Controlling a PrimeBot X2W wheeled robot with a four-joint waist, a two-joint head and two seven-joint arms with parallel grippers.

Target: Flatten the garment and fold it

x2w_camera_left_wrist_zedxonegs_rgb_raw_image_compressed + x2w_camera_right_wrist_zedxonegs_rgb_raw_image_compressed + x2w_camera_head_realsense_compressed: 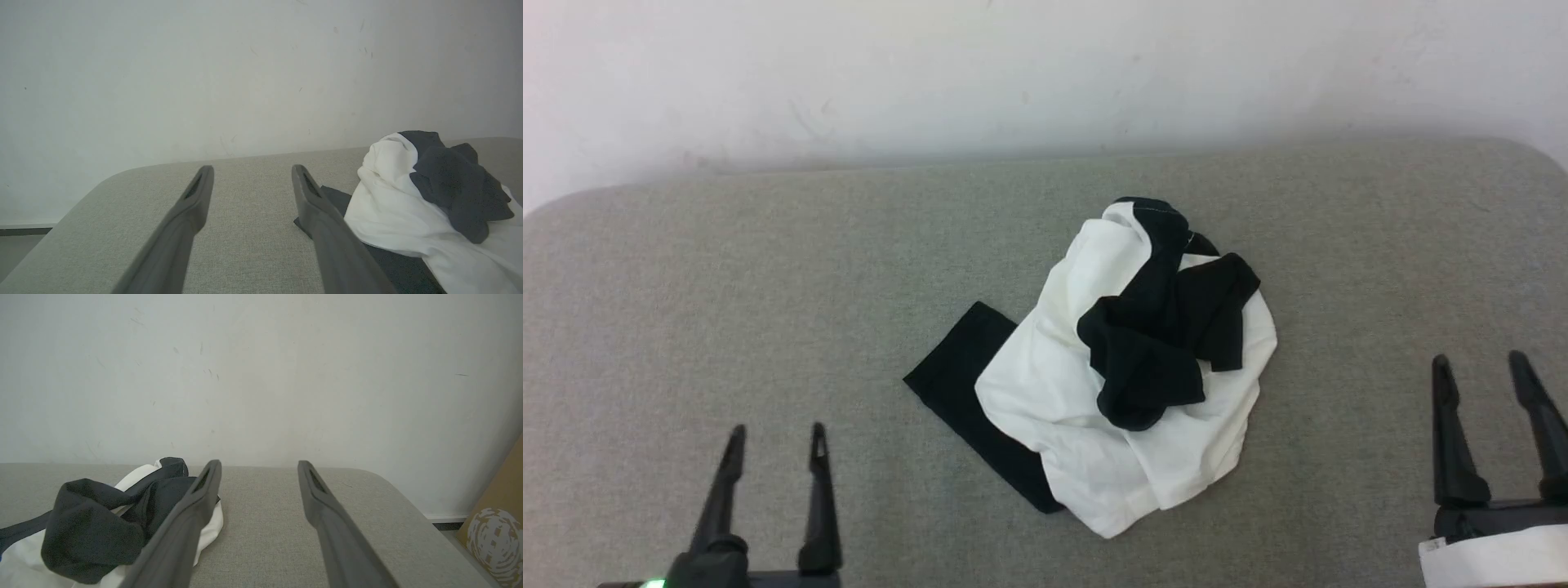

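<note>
Garment (1094,408) sits bunched mid-table (727,286), well apart from both grippers: white body heaped, balled sleeve (1152,351) on top, flat sleeve (956,376) poking out left. Left gripper (778,428) and right gripper (1478,358) wait at the near edge, fingers spread, empty. Best opening, I judge: pinch the flat sleeve's end and an opposite white edge, then draw apart low so the heap unrolls rather than drags.

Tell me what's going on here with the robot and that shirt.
A two-armed robot faces a crumpled garment heaped on a gray padded surface. One black sleeve lies flat toward the robot's left; more black fabric is bunched on top. The left gripper and right gripper are both open, clear of the cloth, holding nothing. Flattening has not started.
</note>
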